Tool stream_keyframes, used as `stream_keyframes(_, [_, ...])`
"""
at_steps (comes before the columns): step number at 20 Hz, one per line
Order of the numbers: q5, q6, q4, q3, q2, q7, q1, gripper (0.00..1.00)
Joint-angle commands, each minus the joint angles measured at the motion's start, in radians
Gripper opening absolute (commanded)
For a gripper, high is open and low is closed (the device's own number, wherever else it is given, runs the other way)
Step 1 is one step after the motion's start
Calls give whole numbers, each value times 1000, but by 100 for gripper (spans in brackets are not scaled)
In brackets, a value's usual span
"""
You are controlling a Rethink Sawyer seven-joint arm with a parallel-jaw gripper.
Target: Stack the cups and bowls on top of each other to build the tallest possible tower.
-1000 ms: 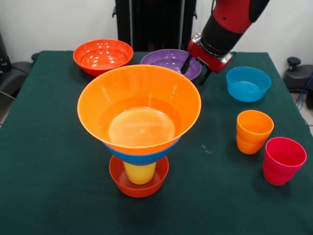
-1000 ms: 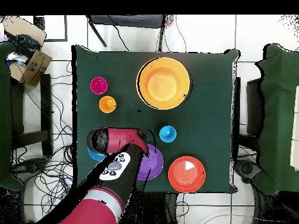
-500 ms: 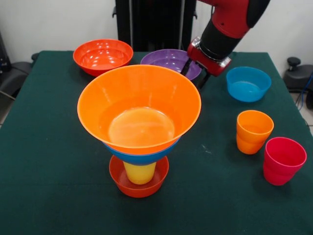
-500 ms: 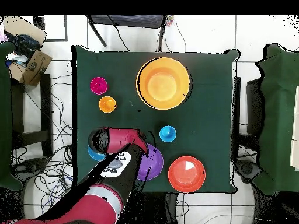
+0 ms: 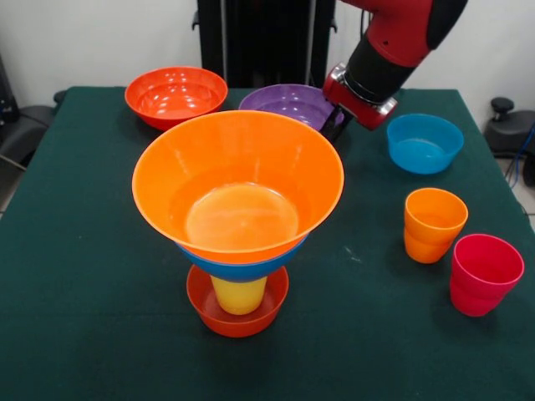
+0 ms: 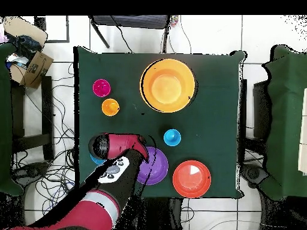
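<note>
Fingers (image 5: 336,127): dark tips at the purple bowl's (image 5: 288,104) right rim; pinching, not spread. Front view: tower (image 5: 238,213) stands near on the green cloth counter (image 5: 84,251) — small red-orange bowl (image 5: 237,312) at base, yellow cup (image 5: 238,295), blue bowl (image 5: 241,269), wide glossy light orange bowl (image 5: 238,184) flaring on top. Loose: red-orange bowl (image 5: 175,94), teal-blue bowl (image 5: 424,142), orange cup (image 5: 433,224), pinkish red cup (image 5: 484,273).

Overhead view: arm (image 6: 114,162) covers the purple bowl's (image 6: 154,166) left side; a small blue cup (image 6: 172,138) stands just beside it.
</note>
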Motion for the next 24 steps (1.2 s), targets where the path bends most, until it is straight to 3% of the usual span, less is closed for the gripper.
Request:
stream_keyframes(1, [36,-54,22,52,21,201,16,0])
stream_keyframes(24, [71,83,5,-11,-9,208,42,0])
